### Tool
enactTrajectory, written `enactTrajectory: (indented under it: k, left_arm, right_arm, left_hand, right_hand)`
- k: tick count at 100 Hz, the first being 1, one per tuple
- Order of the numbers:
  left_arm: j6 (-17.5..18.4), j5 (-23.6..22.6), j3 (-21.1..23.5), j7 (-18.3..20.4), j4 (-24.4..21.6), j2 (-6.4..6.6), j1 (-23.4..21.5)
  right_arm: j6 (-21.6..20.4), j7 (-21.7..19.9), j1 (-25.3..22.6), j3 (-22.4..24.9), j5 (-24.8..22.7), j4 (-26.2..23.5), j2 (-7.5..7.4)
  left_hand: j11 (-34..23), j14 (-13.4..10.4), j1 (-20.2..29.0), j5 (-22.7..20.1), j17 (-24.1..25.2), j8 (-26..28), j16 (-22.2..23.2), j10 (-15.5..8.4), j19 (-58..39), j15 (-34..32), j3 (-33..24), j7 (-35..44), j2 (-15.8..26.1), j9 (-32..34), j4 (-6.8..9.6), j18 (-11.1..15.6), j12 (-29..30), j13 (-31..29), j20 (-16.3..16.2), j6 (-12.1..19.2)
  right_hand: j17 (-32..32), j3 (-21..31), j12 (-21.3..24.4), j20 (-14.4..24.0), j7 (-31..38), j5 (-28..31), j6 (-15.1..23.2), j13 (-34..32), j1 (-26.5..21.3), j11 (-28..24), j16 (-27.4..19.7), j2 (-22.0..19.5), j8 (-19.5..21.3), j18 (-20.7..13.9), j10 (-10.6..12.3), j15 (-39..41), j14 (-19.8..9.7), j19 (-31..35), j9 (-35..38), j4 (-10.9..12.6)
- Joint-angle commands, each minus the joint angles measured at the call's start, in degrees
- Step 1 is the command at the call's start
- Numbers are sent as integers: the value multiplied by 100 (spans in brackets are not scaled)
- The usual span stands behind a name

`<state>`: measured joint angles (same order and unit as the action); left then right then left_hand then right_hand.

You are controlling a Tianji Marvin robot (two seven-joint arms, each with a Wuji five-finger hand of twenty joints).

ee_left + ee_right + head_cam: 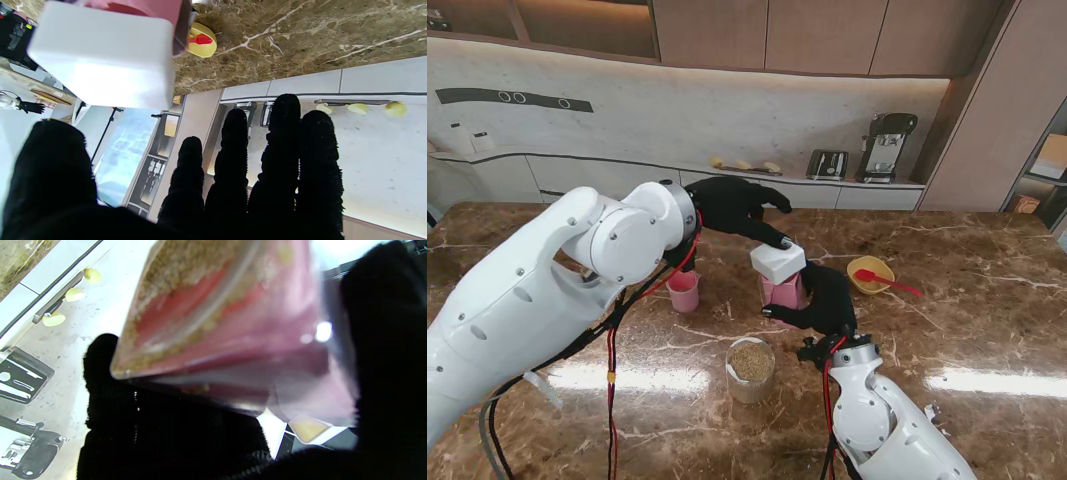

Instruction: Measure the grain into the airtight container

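Grain is seen in the clear glass jar standing nearest on the brown marble table. Just beyond, the pink translucent airtight container is gripped by the black-gloved right hand. Its white square lid is near the left hand, fingers spread. Farther right, a yellow bowl holds a red spoon.

My left hand shows as black fingers held straight and slightly apart, thumb off to one side, nothing between them. Beyond the thumb sits a white lid on a pink container; whether the thumb touches it I cannot tell. Farther off on the brown marble table is a yellow bowl with a red scoop in it.
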<state>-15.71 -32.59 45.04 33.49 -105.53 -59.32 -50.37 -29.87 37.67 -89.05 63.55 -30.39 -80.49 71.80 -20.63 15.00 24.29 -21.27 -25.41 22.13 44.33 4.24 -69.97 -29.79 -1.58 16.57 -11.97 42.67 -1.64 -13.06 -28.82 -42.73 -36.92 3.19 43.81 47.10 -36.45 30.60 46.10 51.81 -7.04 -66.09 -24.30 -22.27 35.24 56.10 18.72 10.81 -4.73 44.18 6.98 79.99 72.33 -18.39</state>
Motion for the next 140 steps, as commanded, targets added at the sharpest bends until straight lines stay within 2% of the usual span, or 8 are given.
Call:
enactTrajectory:
  k: [1,35,67,71,85,110,126,140]
  left_arm:
    - [-40,99,-118,12,14,-76,98]
    - [77,229,-506,222,162,-68,475]
    - [193,401,-444,296,149,-42,420]
    - [244,397,-429,289,148,-41,407]
    - [427,373,-364,238,170,-47,355]
    - [667,577,-243,338,192,-13,319]
    - [994,789,-203,667,244,68,418]
    - [1338,1324,-175,1076,393,158,551]
  right_arm:
    - [34,-57,-25,-5,11,3,11]
    - [17,-20,-28,18,5,10,18]
    - [5,-42,-11,4,14,34,17]
    - [6,-43,-12,5,15,33,17]
    - [5,-48,-19,6,20,24,16]
    - [0,-48,-18,7,30,23,19]
    - [-2,-50,-16,0,34,23,20]
    - [-4,-51,-20,3,56,17,25]
  left_hand:
    - [-120,169,-158,-107,13,11,51,21,-333,-211,227,52,106,184,145,-132,-48,-89,55,-105]
    - [-9,-62,134,105,334,-51,-35,-217,-161,41,178,-79,-217,-8,179,-221,12,168,127,20]
    - [-275,-333,1202,76,848,-22,42,-730,248,256,-75,50,-978,71,269,-394,-255,341,-16,159]
    - [-324,-369,1105,55,882,-126,122,-791,398,297,-617,153,-1149,146,79,-402,-328,312,-240,172]
    - [-540,-462,780,-71,1043,-282,156,-956,659,298,-2328,280,-1694,505,-142,-397,-421,172,-308,228]
    - [-314,-726,1051,-45,1522,-660,-45,-1098,1248,704,-4066,236,-2125,388,-267,-325,-146,474,-347,407]
    - [242,-1026,1666,304,2017,-915,-448,-1227,2051,1228,-5046,90,-2205,-184,-348,94,575,966,-296,641]
    - [896,-1366,2241,986,2479,-1216,-1046,-1299,2844,1829,-5428,-373,-1968,-1508,-377,586,1399,1648,-150,852]
  right_hand:
    - [-39,2044,-164,4,920,674,2185,-241,-2002,-456,22,-1149,150,-153,937,297,-651,149,296,375]
    - [-39,2043,-164,4,920,682,2191,-241,-2005,-456,23,-1150,150,-153,941,298,-660,149,297,375]
    - [-39,2047,-164,4,921,676,2187,-239,-2002,-454,23,-1147,150,-153,933,297,-658,149,292,376]
    - [-39,2047,-166,4,921,676,2187,-240,-2001,-456,23,-1150,150,-153,944,297,-656,149,295,375]
    - [-39,2045,-165,4,920,674,2180,-240,-2004,-455,23,-1149,149,-153,937,297,-654,149,294,375]
    - [-41,2046,-165,3,922,669,2174,-239,-2000,-455,23,-1152,148,-152,932,297,-649,148,294,374]
    - [-41,2048,-165,3,922,665,2176,-235,-2002,-455,23,-1146,148,-151,930,295,-655,148,294,375]
    - [-42,2048,-166,3,921,666,2179,-238,-2005,-455,25,-1147,147,-151,942,299,-658,147,294,375]
